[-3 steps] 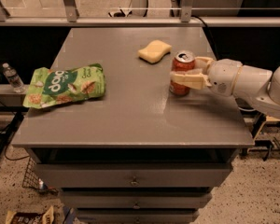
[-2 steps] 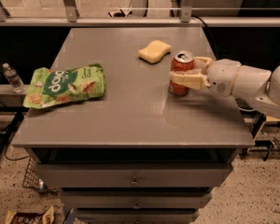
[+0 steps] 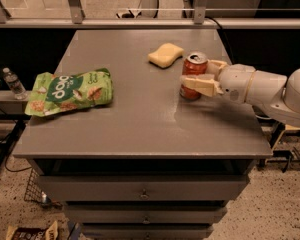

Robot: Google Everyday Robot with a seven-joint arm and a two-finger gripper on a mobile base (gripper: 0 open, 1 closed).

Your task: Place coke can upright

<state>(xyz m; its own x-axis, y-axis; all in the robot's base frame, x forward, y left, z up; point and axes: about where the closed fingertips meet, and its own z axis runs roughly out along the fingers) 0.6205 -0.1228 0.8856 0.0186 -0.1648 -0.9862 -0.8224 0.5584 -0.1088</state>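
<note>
A grey surface (image 3: 140, 114) fills the frame. At centre right the coke can (image 3: 194, 69) stands upright on it, silver top up. The end effector (image 3: 197, 78) reaches in from the right edge and is releasing the can, one finger across its front, the other behind. The standing looks done. What seems left is to finish letting go and back away without tipping it. A yellow sponge (image 3: 166, 54) lies near the can, up and left; a green snack bag (image 3: 70, 91) lies well apart at left. Neither blocks the way out.
</note>
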